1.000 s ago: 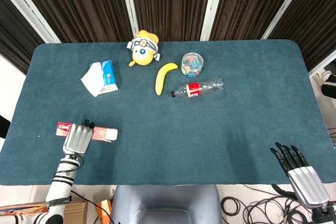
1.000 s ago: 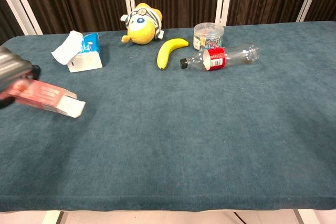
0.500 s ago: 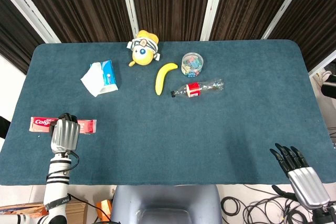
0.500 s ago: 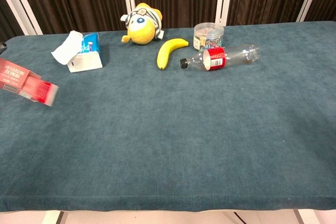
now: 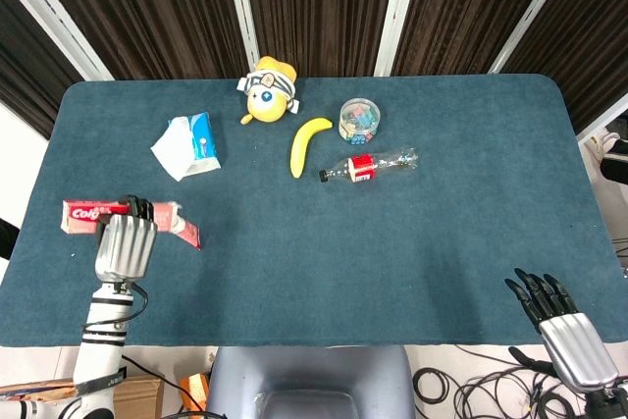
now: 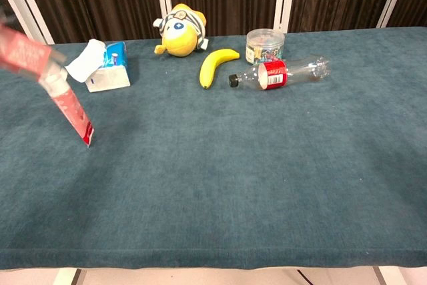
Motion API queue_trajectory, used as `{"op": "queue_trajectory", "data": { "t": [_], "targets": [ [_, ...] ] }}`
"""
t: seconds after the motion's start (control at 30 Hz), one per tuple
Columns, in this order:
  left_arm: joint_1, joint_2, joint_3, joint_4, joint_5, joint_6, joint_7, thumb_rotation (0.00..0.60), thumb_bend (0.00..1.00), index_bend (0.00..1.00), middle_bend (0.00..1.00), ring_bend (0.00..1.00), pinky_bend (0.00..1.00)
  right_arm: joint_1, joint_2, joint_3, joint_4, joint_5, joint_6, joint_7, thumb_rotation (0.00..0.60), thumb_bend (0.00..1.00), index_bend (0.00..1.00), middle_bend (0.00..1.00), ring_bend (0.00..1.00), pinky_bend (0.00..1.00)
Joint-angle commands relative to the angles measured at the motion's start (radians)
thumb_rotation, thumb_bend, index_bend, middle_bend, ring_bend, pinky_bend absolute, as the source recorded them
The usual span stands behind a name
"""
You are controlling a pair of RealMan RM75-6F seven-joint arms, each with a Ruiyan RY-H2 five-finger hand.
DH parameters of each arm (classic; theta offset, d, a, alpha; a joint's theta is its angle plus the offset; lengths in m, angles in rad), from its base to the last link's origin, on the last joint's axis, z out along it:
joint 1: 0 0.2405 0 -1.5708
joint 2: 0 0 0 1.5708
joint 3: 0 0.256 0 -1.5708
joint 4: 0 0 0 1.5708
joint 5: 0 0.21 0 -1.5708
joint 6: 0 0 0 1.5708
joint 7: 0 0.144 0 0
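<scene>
From the head view, the left hand (image 5: 125,245) is gripping a toothpaste box (image 5: 88,215) near the tabletop's (image 5: 392,242) left edge; the right hand (image 5: 561,323) is hanging open past the front right corner. From the chest view, the box (image 6: 27,55) is hovering tilted, a tube (image 6: 70,108) sliding out, its tip seeming to touch the cloth.

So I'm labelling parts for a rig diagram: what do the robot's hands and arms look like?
Both hands have silver-grey ribbed metallic backs and black fingers. The left hand sits on a slim white forearm with black bands and a thin black cable at the wrist. The right hand shows its black fingers clearly; its arm is almost wholly out of frame.
</scene>
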Motion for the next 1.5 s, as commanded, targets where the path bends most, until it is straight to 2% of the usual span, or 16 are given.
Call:
{"op": "queue_trajectory", "data": {
  "t": [0.03,0.17,0.27,0.37,0.47,0.6,0.7,0.87,1.0,1.17,1.27,1.37,1.43,1.5],
  "targets": [
    [0.003,0.012,-0.033,0.154,0.157,0.05,-0.166,0.6,0.36,0.35,0.44,0.85,0.98,0.0,0.0,0.001,-0.001,0.001,-0.001,0.0,0.6,0.1,0.02,0.0,0.05,0.07],
    [0.033,0.009,-0.067,0.193,0.182,0.058,-0.331,0.6,0.36,0.32,0.41,0.85,0.98,0.001,0.001,0.001,-0.003,0.004,-0.004,-0.003,0.6,0.1,0.02,0.0,0.05,0.07],
    [0.061,0.024,-0.064,0.141,0.177,0.021,-0.467,0.6,0.36,0.31,0.41,0.85,0.98,0.003,0.0,0.002,-0.005,0.007,-0.009,-0.007,0.6,0.09,0.02,0.0,0.05,0.07],
    [0.095,0.068,-0.025,0.016,0.135,-0.085,-0.641,0.6,0.36,0.31,0.42,0.85,0.98,0.004,0.0,0.002,-0.008,0.01,-0.015,-0.013,0.6,0.09,0.02,0.0,0.05,0.07],
    [0.116,0.096,0.027,-0.028,0.133,-0.174,-0.747,0.6,0.36,0.32,0.43,0.85,0.98,0.004,0.0,0.0,-0.01,0.01,-0.019,-0.017,0.6,0.09,0.02,0.0,0.05,0.07],
    [0.146,0.055,0.079,0.03,0.165,-0.226,-0.812,0.6,0.36,0.33,0.44,0.85,0.98,0.005,0.003,-0.002,-0.012,0.01,-0.022,-0.016,0.6,0.1,0.02,0.0,0.05,0.07],
    [0.162,0.007,0.094,0.088,0.163,-0.27,-0.863,0.6,0.36,0.33,0.44,0.85,0.98,0.006,0.004,-0.002,-0.013,0.011,-0.026,-0.017,0.6,0.1,0.02,0.0,0.05,0.07],
    [0.161,-0.051,0.08,0.192,0.141,-0.339,-0.914,0.6,0.36,0.32,0.42,0.81,0.97,0.01,0.008,-0.003,-0.016,0.012,-0.035,-0.018,0.6,0.09,0.02,0.0,0.05,0.07],
    [0.159,-0.09,0.057,0.265,0.102,-0.394,-0.952,0.6,0.34,0.22,0.32,0.7,0.97,0.013,0.008,-0.002,-0.018,0.019,-0.044,-0.024,0.6,0.09,0.02,0.0,0.05,0.07],
    [0.168,-0.099,0.052,0.301,0.09,-0.432,-0.993,0.6,0.31,0.13,0.25,0.64,0.95,0.014,0.009,0.0,-0.023,0.026,-0.049,-0.03,0.6,0.1,0.02,0.0,0.05,0.07],
    [0.172,-0.083,0.051,0.294,0.065,-0.453,-0.984,0.6,0.31,0.04,0.17,0.55,0.8,0.013,0.008,-0.001,-0.023,0.027,-0.05,-0.032,0.6,0.1,0.02,0.0,0.05,0.07],
    [0.182,-0.054,0.045,0.264,0.046,-0.448,-0.974,0.6,0.3,0.0,0.03,0.35,0.53,0.014,0.008,-0.001,-0.024,0.029,-0.053,-0.035,0.6,0.09,0.02,0.0,0.05,0.07],
    [0.202,-0.029,0.041,0.238,0.069,-0.395,-0.973,0.6,0.3,0.0,0.0,0.22,0.37,0.015,0.006,0.001,-0.025,0.03,-0.054,-0.038,0.6,0.09,0.02,0.0,0.05,0.07],
    [0.242,0.001,0.053,0.204,0.15,-0.301,-1.0,0.6,0.3,0.0,0.0,0.13,0.29,0.015,0.003,0.002,-0.025,0.034,-0.057,-0.044,0.6,0.09,0.02,0.0,0.05,0.07]
  ]
}}
